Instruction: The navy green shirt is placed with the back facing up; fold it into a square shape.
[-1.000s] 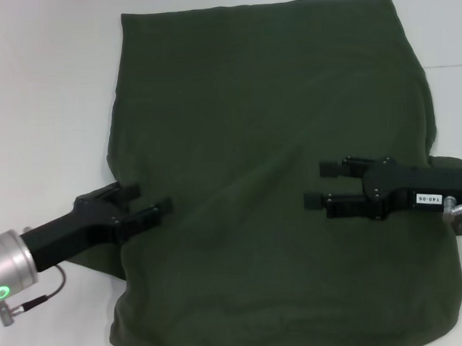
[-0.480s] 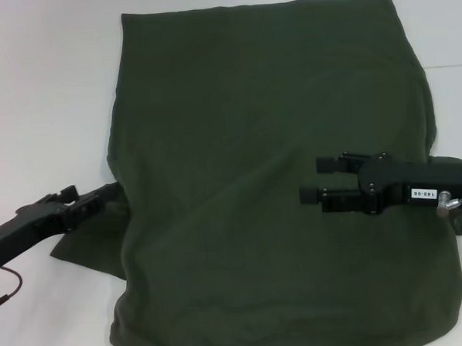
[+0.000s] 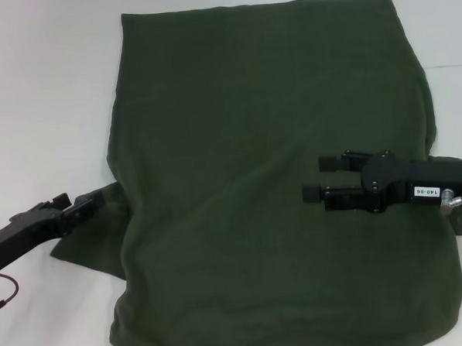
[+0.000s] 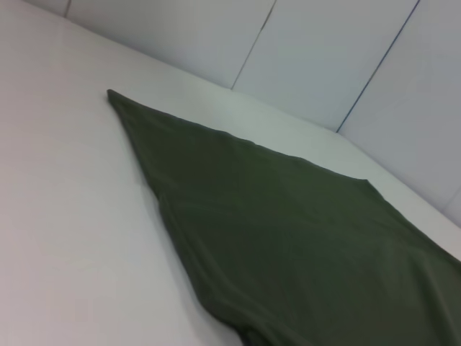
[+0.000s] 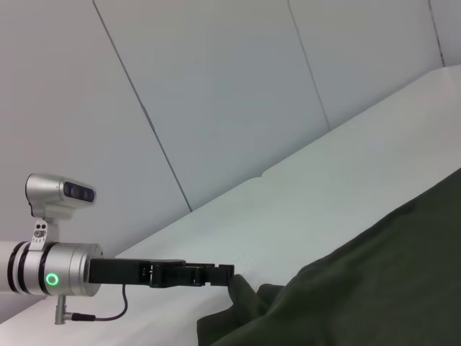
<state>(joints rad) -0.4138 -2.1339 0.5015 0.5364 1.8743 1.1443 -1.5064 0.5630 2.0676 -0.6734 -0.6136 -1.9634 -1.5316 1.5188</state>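
Observation:
The navy green shirt lies flat on the white table with its plain side up and its sides folded in. It fills most of the head view. A sleeve flap sticks out at its lower left. My left gripper is open and holds nothing. It sits just off the shirt's left edge, above that flap, and it also shows in the right wrist view as the left gripper. My right gripper hovers open over the shirt's right half, pointing left. The left wrist view shows the shirt lying smooth.
White table surrounds the shirt to the left and behind. Grey wall panels stand beyond the table's far edge. The left arm's silver wrist with a green light reaches in low over the table.
My left gripper has drawn back to the left, off the shirt's edge and onto the bare table side. The right gripper has barely shifted. The shirt lies as before.

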